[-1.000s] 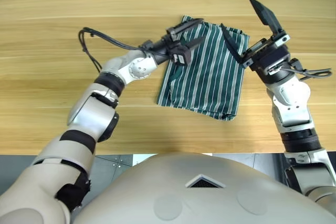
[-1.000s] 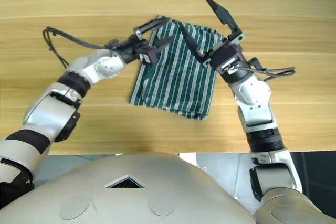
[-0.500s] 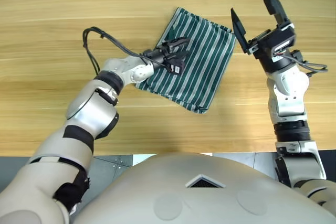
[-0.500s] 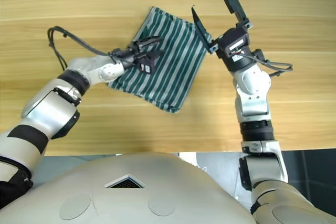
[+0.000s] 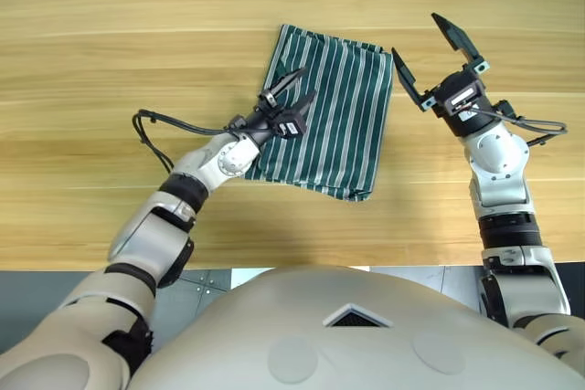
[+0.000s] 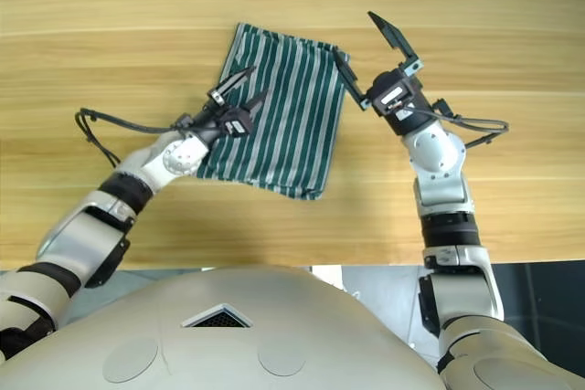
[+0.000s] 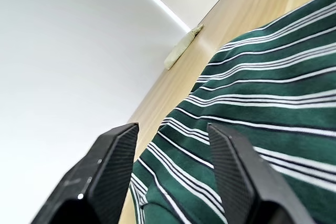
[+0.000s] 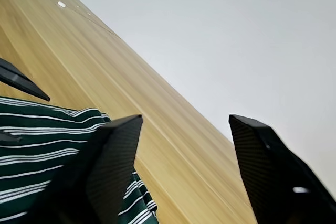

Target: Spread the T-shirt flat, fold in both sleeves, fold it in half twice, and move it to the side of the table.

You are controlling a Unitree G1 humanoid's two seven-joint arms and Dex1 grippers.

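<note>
As I look down, the T-shirt [image 5: 334, 111], dark green with white stripes, lies folded into a rectangle in the middle of the tabletop [image 5: 137, 25]. My left gripper [image 5: 310, 81] gapes over its left edge; my right gripper [image 5: 414, 34] spreads wide beside its far right corner.

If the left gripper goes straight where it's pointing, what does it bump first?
Probably the folded striped T-shirt; the open left gripper points low across it, though its height is unclear.

A light wooden table [image 5: 110, 6] bears a folded green-and-white striped T-shirt [image 5: 343, 116], lying flat.
</note>
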